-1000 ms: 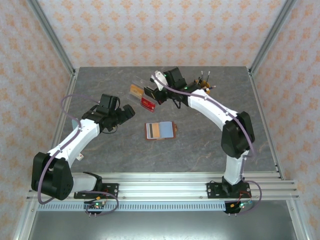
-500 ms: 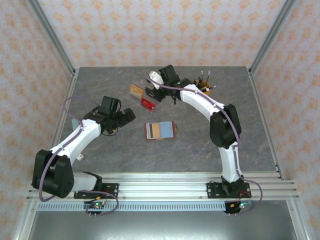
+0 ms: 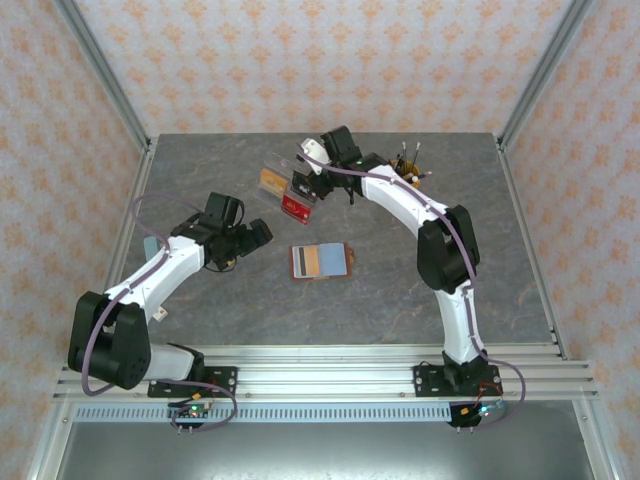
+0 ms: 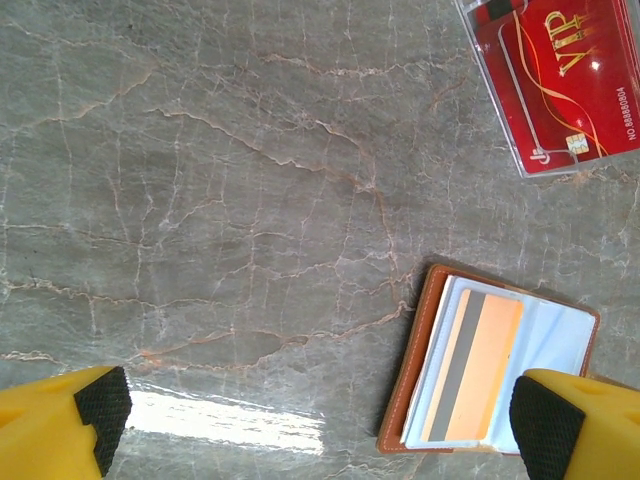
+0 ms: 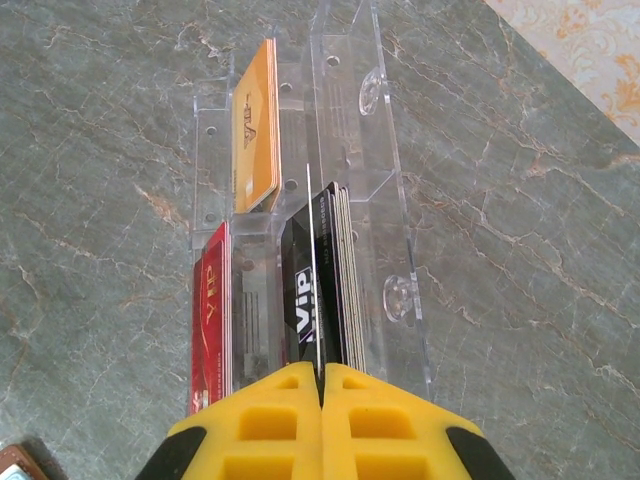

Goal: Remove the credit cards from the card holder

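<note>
The card holder [image 3: 322, 261] lies open and flat near the middle of the worktop [image 3: 400, 300]. Bare stone surrounds it on every side, and it is well apart from all four edges. An orange credit card [image 4: 472, 365] sits in its pale inner pocket.

The left gripper [image 4: 320, 428] hangs near the holder on its left side, jaws spread wide and holding nothing.

Toward the far edge, left of centre, stands a clear acrylic stand [image 5: 355, 110] holding red, orange and black cards. The right gripper [image 5: 322, 378] is closed tight on a thin credit card [image 5: 312, 260], seen edge-on, standing in the stand's slot against the black cards [image 5: 298, 300]. A pen cup [image 3: 408, 176] stands near the far edge, right of centre.

Compared with one second ago:
- The right elbow has drawn inward to the left.
- The left gripper has shifted slightly toward the near edge.
- The holder is unmoved.
</note>
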You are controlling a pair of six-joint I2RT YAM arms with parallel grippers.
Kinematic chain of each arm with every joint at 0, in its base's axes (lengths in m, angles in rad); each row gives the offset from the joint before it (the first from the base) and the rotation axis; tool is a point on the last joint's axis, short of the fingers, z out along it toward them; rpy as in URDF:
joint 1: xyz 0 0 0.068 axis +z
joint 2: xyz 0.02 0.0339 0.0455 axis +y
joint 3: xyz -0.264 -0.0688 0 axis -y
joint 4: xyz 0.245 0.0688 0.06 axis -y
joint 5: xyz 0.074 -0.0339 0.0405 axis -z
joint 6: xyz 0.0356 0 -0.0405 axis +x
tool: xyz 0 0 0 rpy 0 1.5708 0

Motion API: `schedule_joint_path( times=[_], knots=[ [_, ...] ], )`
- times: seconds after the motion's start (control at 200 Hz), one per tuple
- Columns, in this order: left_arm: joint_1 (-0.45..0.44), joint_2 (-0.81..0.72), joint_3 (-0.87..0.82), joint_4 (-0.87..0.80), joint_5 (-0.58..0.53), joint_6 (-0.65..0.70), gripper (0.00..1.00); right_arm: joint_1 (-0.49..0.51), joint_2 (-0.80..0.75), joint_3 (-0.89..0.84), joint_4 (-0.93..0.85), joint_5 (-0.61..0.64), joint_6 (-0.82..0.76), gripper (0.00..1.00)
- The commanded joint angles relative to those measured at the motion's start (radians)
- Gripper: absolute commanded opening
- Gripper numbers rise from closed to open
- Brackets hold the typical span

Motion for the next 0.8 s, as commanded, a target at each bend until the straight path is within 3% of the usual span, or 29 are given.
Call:
schedule_joint_path(
  times=[0.0,0.425,0.796],
  knots=[
    [-0.004,0.006,0.010,-0.001,0.006,0.024,1.00,-0.001,0.022,0.041,-0.001,0.008,-0.020,0.00],
    [-0.003,0.002,0.009,-0.001,0.010,0.027,1.00,-0.003,0.059,0.052,0.037,-0.009,-0.008,0.04],
    [-0.003,-0.005,0.005,0.001,0.006,0.028,1.00,-0.003,0.065,0.065,0.035,0.001,0.001,0.14]
  ],
)
